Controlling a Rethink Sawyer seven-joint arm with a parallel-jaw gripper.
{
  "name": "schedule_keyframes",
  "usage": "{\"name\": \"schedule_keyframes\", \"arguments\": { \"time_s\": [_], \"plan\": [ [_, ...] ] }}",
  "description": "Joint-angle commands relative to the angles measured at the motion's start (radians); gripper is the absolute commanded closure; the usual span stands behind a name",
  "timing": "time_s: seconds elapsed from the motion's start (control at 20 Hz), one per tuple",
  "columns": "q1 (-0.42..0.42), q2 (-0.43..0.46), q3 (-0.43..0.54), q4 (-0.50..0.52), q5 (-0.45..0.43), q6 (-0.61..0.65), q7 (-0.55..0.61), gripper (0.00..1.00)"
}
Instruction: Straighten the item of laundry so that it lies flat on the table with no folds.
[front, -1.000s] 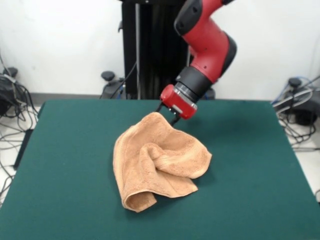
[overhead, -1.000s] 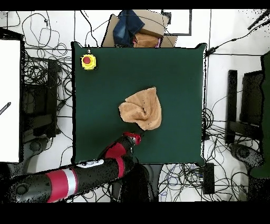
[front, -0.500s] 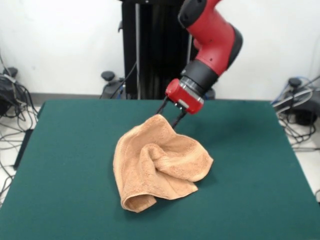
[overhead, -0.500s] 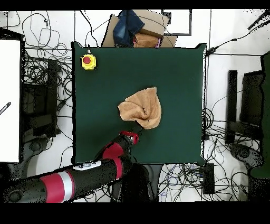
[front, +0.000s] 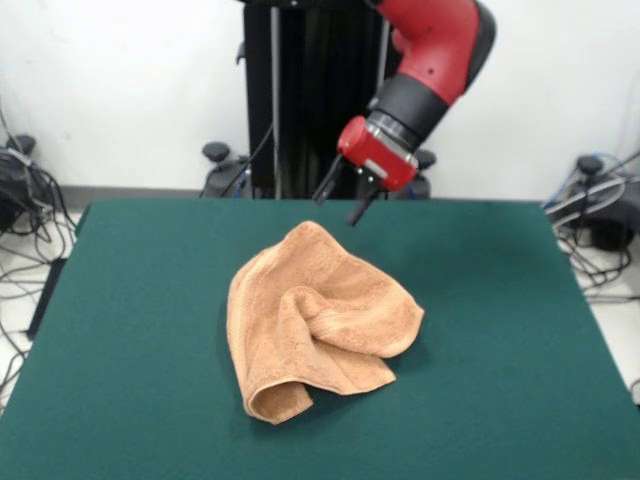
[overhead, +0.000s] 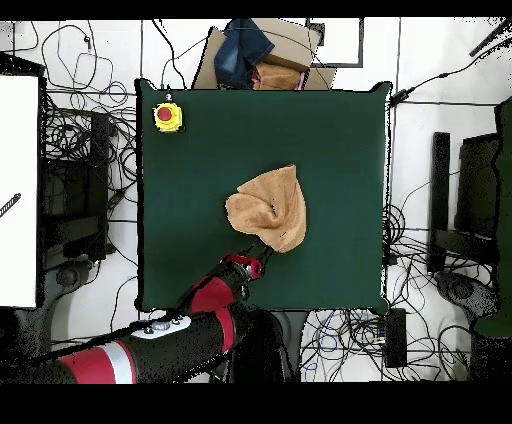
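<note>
Green table (front: 520, 360) — orange-tan towel (front: 315, 320) crumpled mid-table, folded over itself, not flat. Red arm (front: 435, 45) above the far side; gripper (front: 340, 203) raised clear of the towel's far corner — jaws spread, holding nothing. Yellow-red button (overhead: 167, 116) at a table corner.

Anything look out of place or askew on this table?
Yes: the towel sits crumpled mid-table, folded over itself, one corner rolled under. The open gripper hangs above, clear of it.
</note>
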Motion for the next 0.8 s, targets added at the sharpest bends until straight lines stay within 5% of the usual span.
{"name": "schedule_keyframes", "arguments": {
  "time_s": [0.05,0.45,0.65,0.8],
  "plan": [
    [-0.042,-0.034,0.067,0.018,-0.039,0.004,0.162,0.0],
    [-0.04,0.03,0.066,-0.007,-0.021,-0.042,0.151,0.0],
    [0.063,0.107,0.005,-0.03,0.124,-0.007,0.117,0.0],
    [0.089,0.116,-0.019,-0.046,0.133,0.038,0.085,0.0]
  ]
}}
